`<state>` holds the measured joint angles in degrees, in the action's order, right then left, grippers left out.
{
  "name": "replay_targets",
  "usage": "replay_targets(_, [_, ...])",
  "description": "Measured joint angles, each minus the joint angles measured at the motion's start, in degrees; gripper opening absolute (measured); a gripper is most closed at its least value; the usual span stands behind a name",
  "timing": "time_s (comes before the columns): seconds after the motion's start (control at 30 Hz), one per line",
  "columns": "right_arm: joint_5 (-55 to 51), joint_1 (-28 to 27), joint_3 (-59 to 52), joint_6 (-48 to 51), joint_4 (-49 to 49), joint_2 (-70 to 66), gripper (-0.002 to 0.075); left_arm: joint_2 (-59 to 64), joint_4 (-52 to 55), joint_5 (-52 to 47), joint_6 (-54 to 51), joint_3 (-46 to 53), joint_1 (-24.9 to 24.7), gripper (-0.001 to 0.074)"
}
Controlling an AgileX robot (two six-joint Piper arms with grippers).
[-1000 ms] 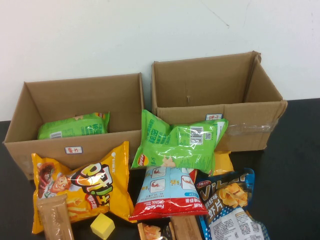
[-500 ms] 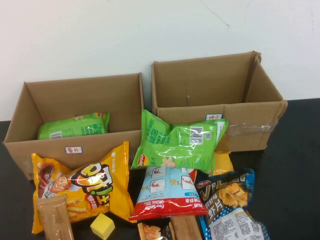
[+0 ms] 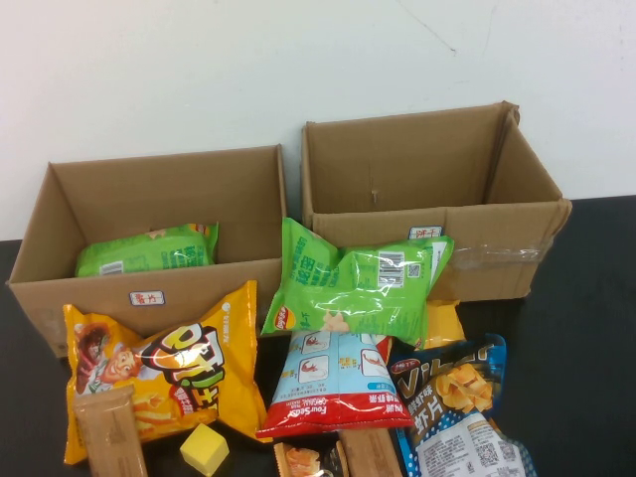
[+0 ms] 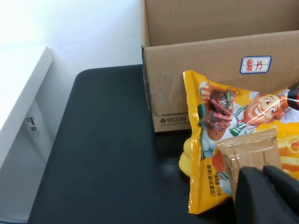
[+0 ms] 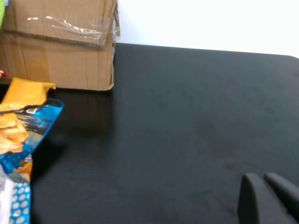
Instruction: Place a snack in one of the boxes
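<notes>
Centrally on the black table (image 3: 586, 328), the large bright-green chip bag (image 3: 353, 281) is propped against the front of the taller taped box (image 3: 434, 204), leaning on the front wall near that box's left corner, and its lower edge overlaps a blue-and-red snack bag (image 3: 333, 383). The lower, wider cardboard box (image 3: 149, 243) is set to the left, its white label (image 3: 146, 297) facing forward, and a smaller green bag (image 3: 149, 248) is seen lying inside it. A yellow cartoon bag (image 3: 164, 373) is leaned in front of this box, with a brown wrapped bar (image 3: 109, 432) and a yellow cube (image 3: 204, 449) beside it.

The left end effector (image 4: 268, 196) is seen only in the left wrist view, well above the table, short of the brown bar; its fingers appear pressed together, holding nothing. The right end effector (image 5: 268, 198) is shown over bare table to the right of the taped box, fingers likewise together and empty.
</notes>
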<state>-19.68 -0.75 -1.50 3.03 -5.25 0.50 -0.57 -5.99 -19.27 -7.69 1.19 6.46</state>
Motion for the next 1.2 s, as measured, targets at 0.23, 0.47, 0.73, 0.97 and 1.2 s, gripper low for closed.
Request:
replay_targets(0.23, [0.0, 2.1, 0.0, 0.0, 0.0, 0.0, -0.0001, 0.0, 0.0, 0.0, 0.0, 0.0, 0.0, -0.0003])
replay_targets(0.47, [0.0, 2.1, 0.0, 0.0, 0.0, 0.0, -0.0001, 0.0, 0.0, 0.0, 0.0, 0.0, 0.0, -0.0003])
replay_targets(0.73, [0.0, 2.1, 0.0, 0.0, 0.0, 0.0, -0.0001, 0.0, 0.0, 0.0, 0.0, 0.0, 0.0, -0.0003])
replay_targets(0.97, [-5.6, 2.1, 5.7, 0.0, 0.1, 0.0, -0.0001, 0.0, 0.0, 0.0, 0.0, 0.0, 0.0, -0.0003])
replay_targets(1.2, [-20.7, 2.1, 31.4, 0.0, 1.7, -0.5, -0.0001, 0.0, 0.0, 0.0, 0.0, 0.0, 0.0, -0.0002])
